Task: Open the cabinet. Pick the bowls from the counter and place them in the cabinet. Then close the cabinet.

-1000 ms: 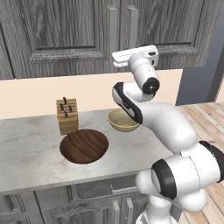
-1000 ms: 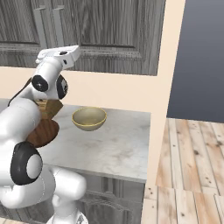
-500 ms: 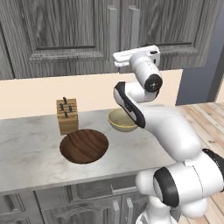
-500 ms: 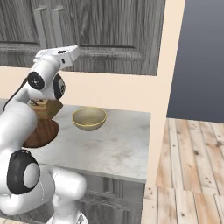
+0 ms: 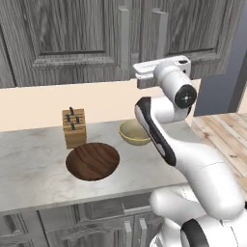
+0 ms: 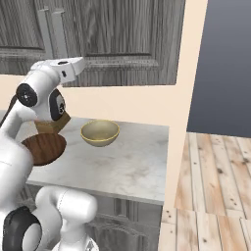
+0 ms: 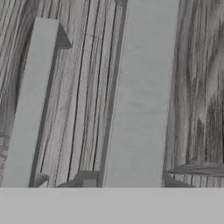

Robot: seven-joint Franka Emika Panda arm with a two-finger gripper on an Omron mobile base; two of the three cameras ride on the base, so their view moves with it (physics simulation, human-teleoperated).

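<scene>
Overhead, the grey wood-grain cabinet [image 5: 72, 38] is seen with its right door slightly open, its flat bar handle [image 7: 140, 96] close before the hand; the fingers' spread cannot be told. Two round bowls are set on the marbled tabletop [image 5: 29, 169]: shallow dark wood [image 5: 92, 161], deeper beige [image 6: 100, 133].

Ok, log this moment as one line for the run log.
stage: opening cabinet | doors: right ajar, left shut | gripper: at right bar handle | wooden bowl, tan bowl: on counter

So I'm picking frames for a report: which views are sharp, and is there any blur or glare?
Hand view: soft and blurry, close on the cabinet's right bar handle. Left base view: crisp, with a soft shadow beneath the wooden bowl. Right base view: crisp, even lighting, no glare on the counter.
</scene>
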